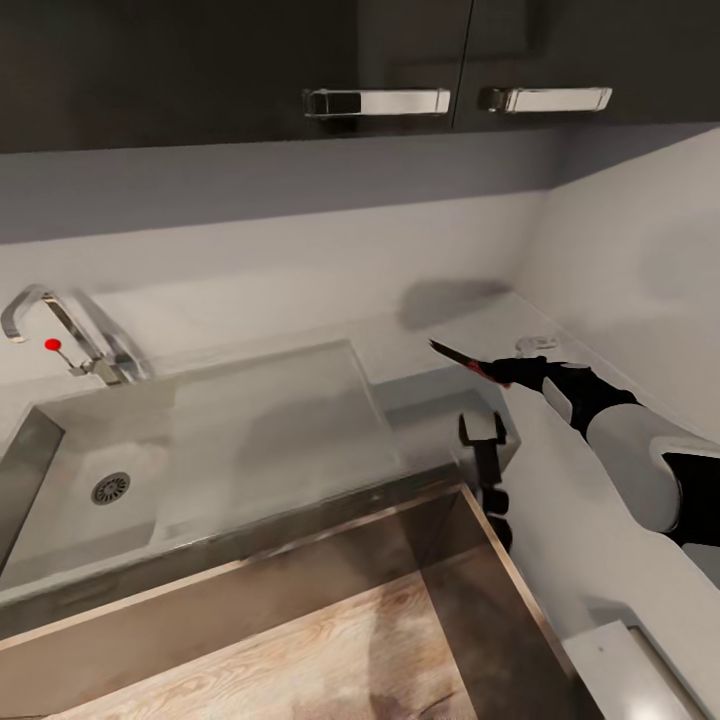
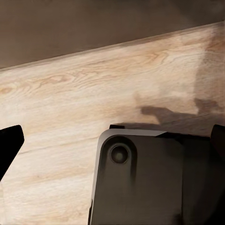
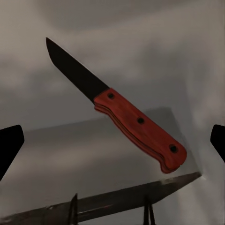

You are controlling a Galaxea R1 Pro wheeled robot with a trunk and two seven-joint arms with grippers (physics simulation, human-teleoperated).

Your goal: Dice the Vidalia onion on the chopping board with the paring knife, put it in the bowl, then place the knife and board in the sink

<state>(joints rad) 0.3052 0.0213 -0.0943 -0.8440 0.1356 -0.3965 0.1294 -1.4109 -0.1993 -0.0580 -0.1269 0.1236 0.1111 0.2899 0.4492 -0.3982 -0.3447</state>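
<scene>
- Head view: right gripper (image 1: 497, 371) is up over the countertop (image 1: 440, 330), just right of the sink (image 1: 200, 440), with the knife (image 1: 462, 357) at its tip, blade toward the sink.
- Right wrist view: knife (image 3: 119, 111) has a red handle and dark blade; fingers wide, grip unclear.
- Left gripper (image 1: 482, 428) over the wooden floor, jaws apart.

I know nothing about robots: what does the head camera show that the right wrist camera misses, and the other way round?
Head camera's extras: the sink with its tap, two cupboard handles up top, and the wooden floor. Right wrist camera's extras: close detail, a red handle with three rivets and a dark blade. Shared: the paring knife above the countertop, with the right gripper spread wide and its fingertips not touching it.
</scene>
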